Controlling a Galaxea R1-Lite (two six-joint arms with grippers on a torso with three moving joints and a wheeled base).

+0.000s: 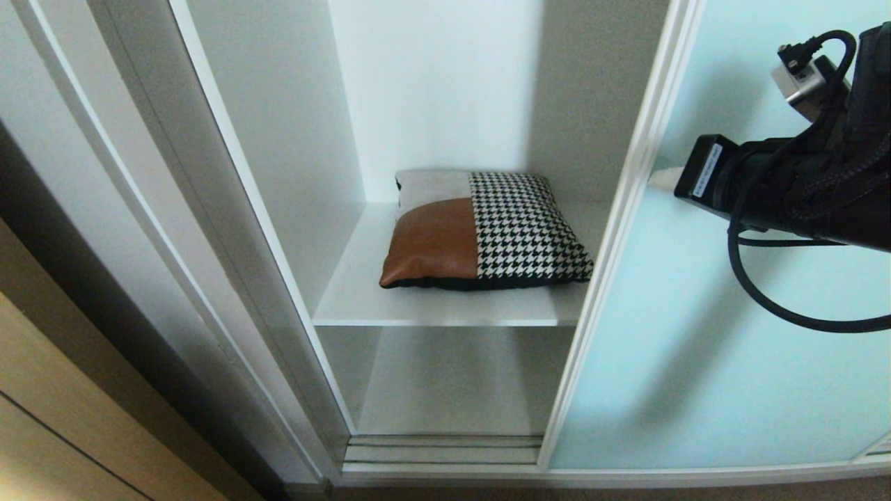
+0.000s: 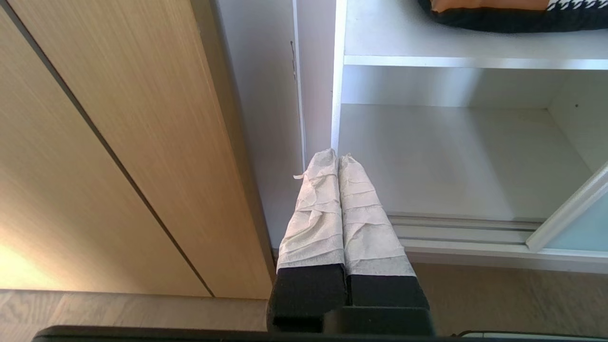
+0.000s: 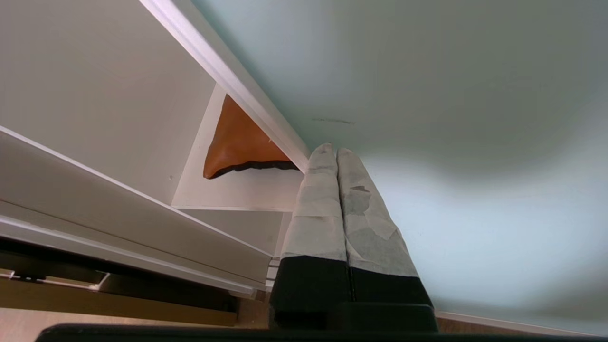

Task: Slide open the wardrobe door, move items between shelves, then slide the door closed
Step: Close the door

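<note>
The frosted aqua sliding wardrobe door (image 1: 703,334) covers the right side, and its white frame edge (image 1: 612,229) stands beside the open compartment. A cushion (image 1: 484,229) of houndstooth, rust-brown and beige-grey lies on the upper white shelf (image 1: 348,306); the lower shelf (image 1: 452,390) is bare. My right gripper (image 3: 331,151) is shut with nothing in it, its taped tips against the glass close to the door's frame edge (image 3: 237,85). The cushion's brown corner (image 3: 237,142) shows past that edge. My left gripper (image 2: 336,156) is shut and empty, low in front of the lower shelf (image 2: 451,161).
A wood-grain panel (image 2: 118,142) stands to the left of the wardrobe. The white side wall (image 1: 230,209) bounds the compartment on the left. Floor tracks (image 1: 445,449) run along the wardrobe's base.
</note>
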